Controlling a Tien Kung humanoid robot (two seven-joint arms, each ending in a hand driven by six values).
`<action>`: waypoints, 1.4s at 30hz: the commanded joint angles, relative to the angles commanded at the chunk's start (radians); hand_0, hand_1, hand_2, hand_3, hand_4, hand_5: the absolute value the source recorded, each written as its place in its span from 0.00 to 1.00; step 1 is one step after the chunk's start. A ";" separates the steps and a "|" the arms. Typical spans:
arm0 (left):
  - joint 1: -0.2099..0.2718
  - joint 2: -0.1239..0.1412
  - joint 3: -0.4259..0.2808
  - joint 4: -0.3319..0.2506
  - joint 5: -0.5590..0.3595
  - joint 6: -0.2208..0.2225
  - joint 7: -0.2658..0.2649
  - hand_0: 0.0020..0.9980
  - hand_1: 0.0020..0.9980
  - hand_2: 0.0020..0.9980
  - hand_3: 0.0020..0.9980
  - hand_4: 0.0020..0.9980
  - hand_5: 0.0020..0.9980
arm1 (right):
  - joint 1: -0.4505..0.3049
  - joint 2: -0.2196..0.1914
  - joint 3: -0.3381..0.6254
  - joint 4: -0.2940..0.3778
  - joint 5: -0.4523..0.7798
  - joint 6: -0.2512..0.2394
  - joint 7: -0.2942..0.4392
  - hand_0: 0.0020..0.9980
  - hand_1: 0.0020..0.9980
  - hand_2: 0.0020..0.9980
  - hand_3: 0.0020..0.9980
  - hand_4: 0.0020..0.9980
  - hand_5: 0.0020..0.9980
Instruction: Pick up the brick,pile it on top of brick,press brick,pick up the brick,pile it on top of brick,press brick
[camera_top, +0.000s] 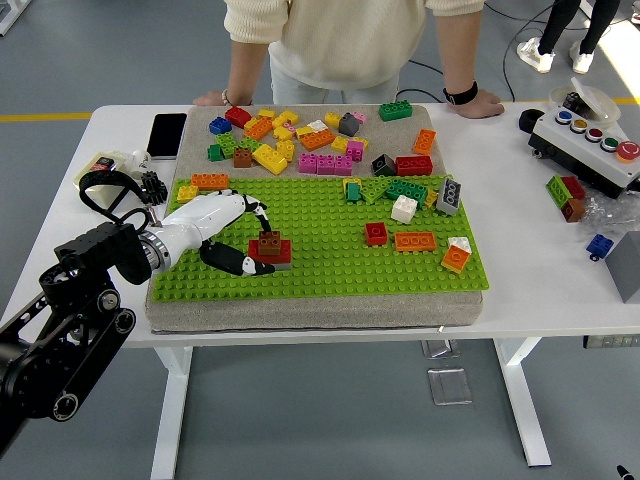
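A small brown brick sits on top of a red brick, which stands on a grey brick on the green studded baseplate left of centre. My left hand, white with black fingertips, reaches in from the left and lies just beside this stack. Its fingers are spread, with one arching over the brown brick and the thumb low against the red brick's front left corner. It lifts nothing. My right hand is out of the picture.
Several loose bricks lie on the grey mat behind the plate. A red brick, an orange brick and a white brick stand on the plate's right. A phone lies far left, a button box far right. A person's hands rest on the far edge.
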 joint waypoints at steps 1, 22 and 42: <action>0.001 0.000 0.001 -0.002 -0.001 -0.001 0.000 0.99 0.92 0.90 0.61 0.97 0.40 | 0.000 0.000 0.000 0.000 0.000 0.000 0.000 0.75 0.67 0.72 0.73 1.00 0.64; -0.003 -0.012 0.014 0.028 0.008 -0.004 0.002 0.98 0.91 0.89 0.60 0.95 0.39 | 0.002 -0.001 0.002 0.000 0.001 -0.001 0.000 0.75 0.67 0.72 0.73 1.00 0.64; -0.006 -0.017 0.020 0.063 0.010 0.003 0.000 0.98 0.91 0.88 0.60 0.95 0.39 | 0.002 0.001 -0.002 0.000 0.002 -0.004 -0.002 0.75 0.68 0.72 0.73 1.00 0.65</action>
